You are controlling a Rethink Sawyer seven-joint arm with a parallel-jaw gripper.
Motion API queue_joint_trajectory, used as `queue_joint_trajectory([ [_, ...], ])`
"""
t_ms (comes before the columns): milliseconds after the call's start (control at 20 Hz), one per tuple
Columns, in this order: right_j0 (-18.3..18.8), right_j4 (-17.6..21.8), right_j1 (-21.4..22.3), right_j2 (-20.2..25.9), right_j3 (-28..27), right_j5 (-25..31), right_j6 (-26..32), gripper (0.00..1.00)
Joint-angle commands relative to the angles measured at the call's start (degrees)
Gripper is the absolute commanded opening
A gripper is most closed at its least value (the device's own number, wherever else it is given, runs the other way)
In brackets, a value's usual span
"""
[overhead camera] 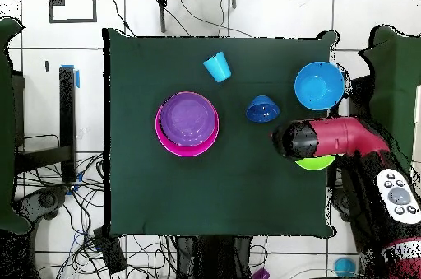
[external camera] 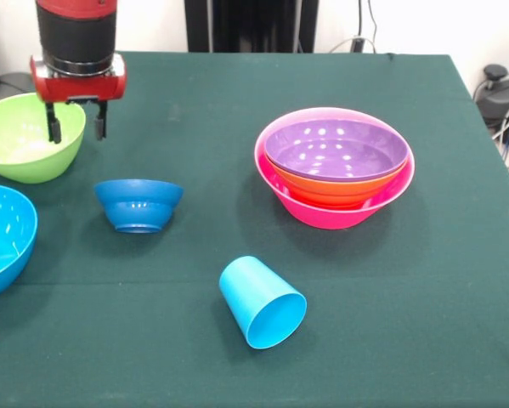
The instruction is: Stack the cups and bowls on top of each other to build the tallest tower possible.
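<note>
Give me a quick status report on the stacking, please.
Gripper open, empty, fingers over lime bowl's rim. Tower: purple in orange in pink. Blue cup lies tipped over.

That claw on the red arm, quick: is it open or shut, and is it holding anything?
Gripper: open and empty, its two fingers spread at the rim of the lime green bowl.

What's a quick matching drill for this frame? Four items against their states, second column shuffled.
Items:
1. blue cup
2. purple bowl
3. small dark blue bowl
4. lime green bowl

States:
A. top of the nested pile
B. under the gripper, at the table's edge
C. lying on its side
D. alone, upright, near mid-table

Pairs: 1-C, 2-A, 3-D, 4-B
</note>
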State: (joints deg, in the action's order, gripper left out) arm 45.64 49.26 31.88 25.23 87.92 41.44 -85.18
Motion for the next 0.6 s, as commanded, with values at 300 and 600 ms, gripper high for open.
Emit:
queue_joint_trajectory([
  [300, -6.04, 2.93, -4.51, -7.96, -1.51, -5.30, -9.79, 1.00],
  [600, -7.36, 1.77, -5.00, -10.11, -2.09, -6.39, -9.74, 1.00],
])
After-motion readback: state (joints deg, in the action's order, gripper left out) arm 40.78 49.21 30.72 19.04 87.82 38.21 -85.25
